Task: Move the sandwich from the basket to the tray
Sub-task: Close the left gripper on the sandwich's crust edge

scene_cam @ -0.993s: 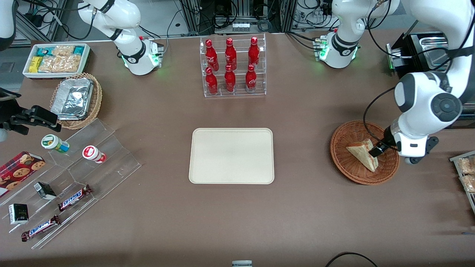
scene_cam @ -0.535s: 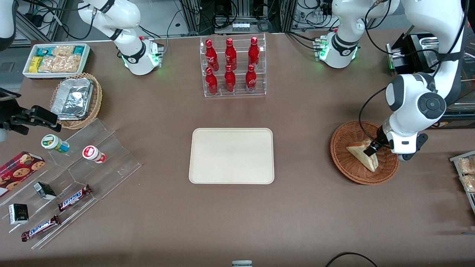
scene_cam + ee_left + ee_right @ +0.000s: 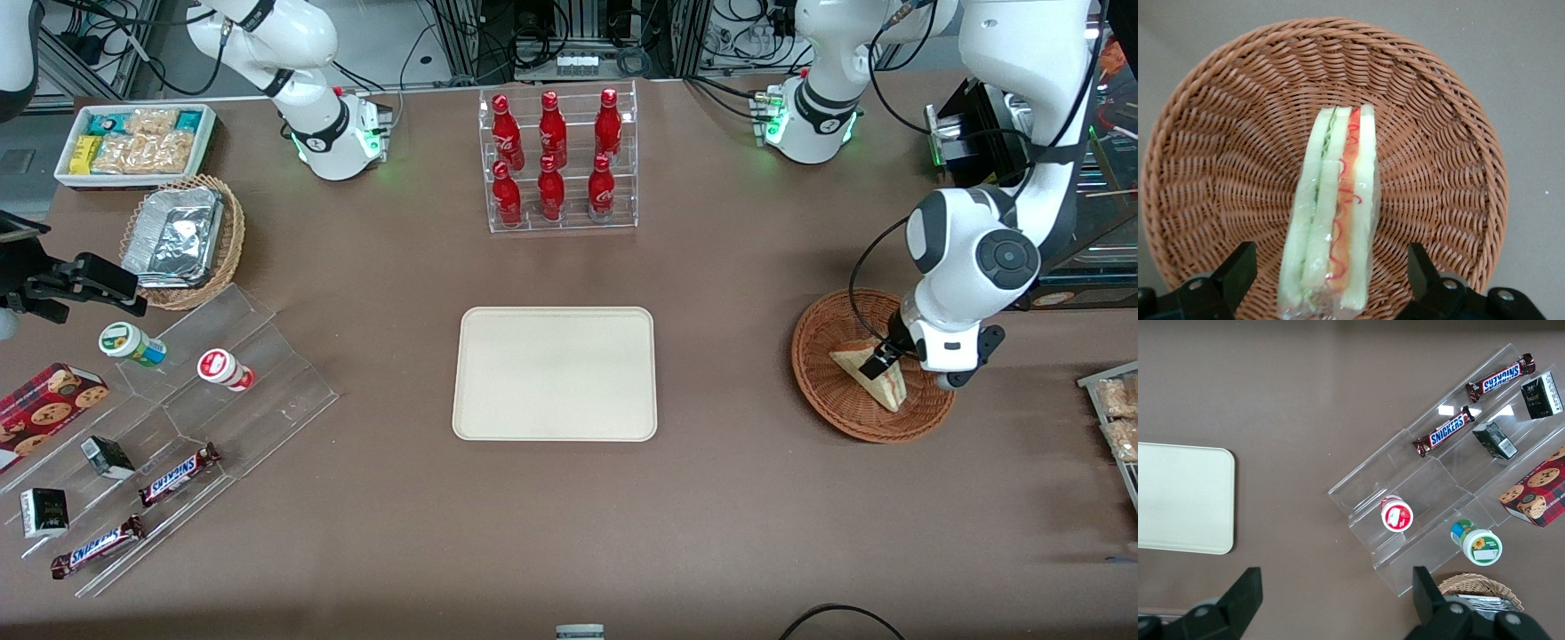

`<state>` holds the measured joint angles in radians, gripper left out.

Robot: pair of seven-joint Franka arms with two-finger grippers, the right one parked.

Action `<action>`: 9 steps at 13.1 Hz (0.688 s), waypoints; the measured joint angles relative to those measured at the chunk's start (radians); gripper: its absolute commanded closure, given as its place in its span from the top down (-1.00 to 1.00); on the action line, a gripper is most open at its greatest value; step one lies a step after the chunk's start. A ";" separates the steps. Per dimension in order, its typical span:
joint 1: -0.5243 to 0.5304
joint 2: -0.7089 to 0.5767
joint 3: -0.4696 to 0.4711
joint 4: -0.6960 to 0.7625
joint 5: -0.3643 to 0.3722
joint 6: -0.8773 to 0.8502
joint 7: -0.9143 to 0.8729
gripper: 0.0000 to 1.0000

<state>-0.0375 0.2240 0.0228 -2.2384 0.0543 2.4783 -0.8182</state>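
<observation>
1. I am at the pick-up step: my gripper [image 3: 1328, 280] hangs low over the basket [image 3: 822, 391], which sits on the desk [image 3: 738, 498] toward the working arm's end.
2. The sandwich [image 3: 1333, 213] lies in the middle of the basket, a wrapped wedge standing on its edge so that the pale bread and the red and green filling face up at me.
3. My fingers [image 3: 1238, 272] are spread wide, one on each side of the wedge's broad end, and nothing is held between them; the wrist view shows clear gaps between each finger and the bread.
4. The tray [image 3: 480, 418] lies bare in the middle of the desk, well apart from the basket, so no part of the transfer is done yet.
5. Next, I judge, I need to sink a little more so the fingers straddle the bread faces, then close gently, since the wedge looks soft and its wrap slippery.
6. After that comes a straight lift over the basket rim and a carry across to the tray.
</observation>
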 measured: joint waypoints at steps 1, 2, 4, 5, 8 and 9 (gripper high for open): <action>-0.001 0.010 -0.001 0.000 0.000 0.010 -0.009 -0.21; -0.001 0.017 -0.002 0.000 0.000 0.015 -0.018 -0.74; -0.001 0.021 -0.002 0.000 0.000 0.018 -0.025 -1.00; -0.001 0.021 -0.002 0.000 0.000 0.019 -0.026 -1.00; -0.001 0.019 -0.005 0.004 0.000 0.018 -0.026 -1.00; -0.002 0.016 -0.009 0.011 0.000 0.010 -0.025 -1.00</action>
<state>-0.0393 0.2395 0.0133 -2.2276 0.0545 2.4888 -0.8432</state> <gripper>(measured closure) 0.692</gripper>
